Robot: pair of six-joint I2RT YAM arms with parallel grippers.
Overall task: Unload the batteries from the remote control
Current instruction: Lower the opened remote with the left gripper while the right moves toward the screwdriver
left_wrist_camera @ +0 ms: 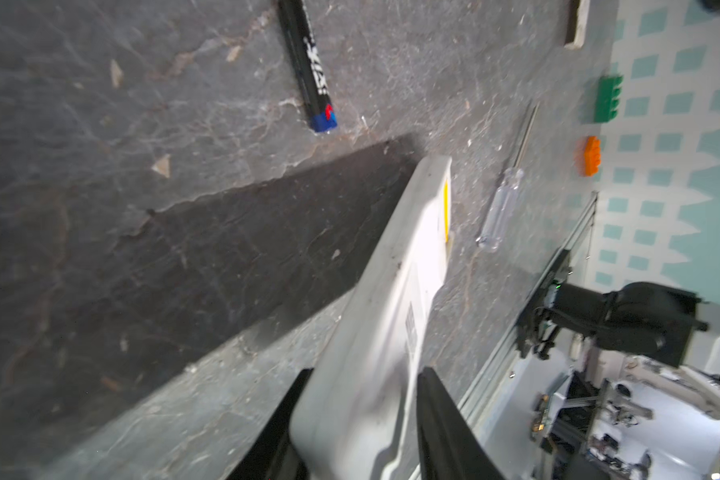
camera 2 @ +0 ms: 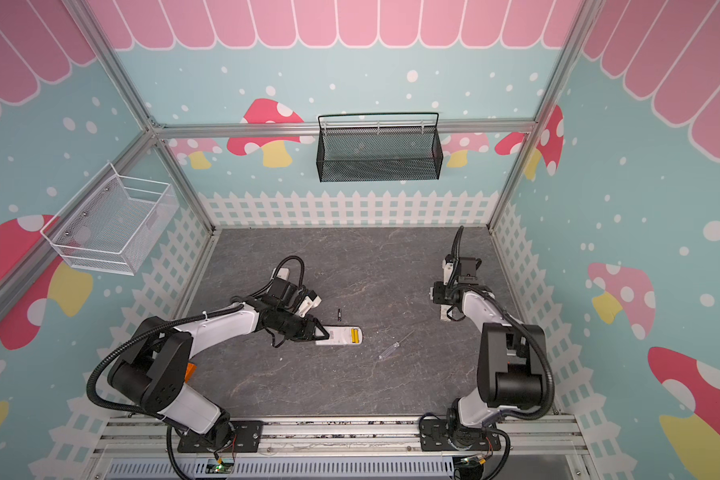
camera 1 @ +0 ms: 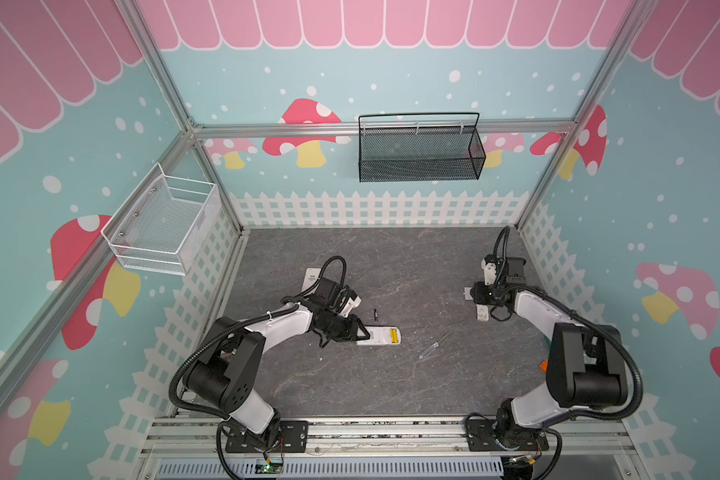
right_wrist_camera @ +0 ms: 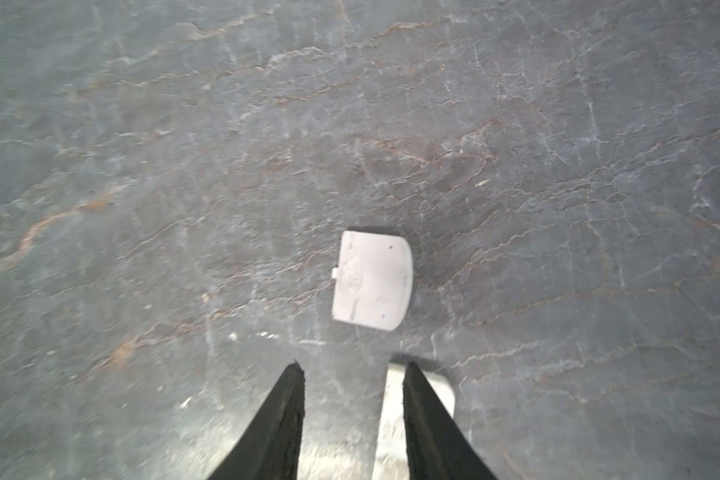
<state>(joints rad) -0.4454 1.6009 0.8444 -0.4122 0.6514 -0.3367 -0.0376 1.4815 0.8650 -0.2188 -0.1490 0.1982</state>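
Observation:
The white remote control [camera 1: 378, 336] [camera 2: 341, 336] is tilted back-up, its near end raised off the grey table, its open bay showing yellow batteries [camera 1: 394, 335] [left_wrist_camera: 446, 212]. My left gripper [camera 1: 364, 332] [left_wrist_camera: 364, 372] holds the remote's [left_wrist_camera: 395, 291] blurred near end between its fingers. A black battery [camera 1: 376, 314] [left_wrist_camera: 308, 70] lies loose just behind the remote. My right gripper [right_wrist_camera: 353, 364] hangs open over the table at the right, nothing between its fingers. One white cover [right_wrist_camera: 373, 280] lies ahead of it and another [right_wrist_camera: 391, 415] partly under one finger.
A clear-handled screwdriver [camera 1: 433, 351] [left_wrist_camera: 499, 212] lies right of the remote. A second white remote [camera 1: 312, 278] shows behind the left arm. Green [left_wrist_camera: 607, 97] and orange [left_wrist_camera: 587, 156] bricks sit by the right wall. A black basket [camera 1: 420, 166] and a white basket [camera 1: 163, 232] hang on the walls.

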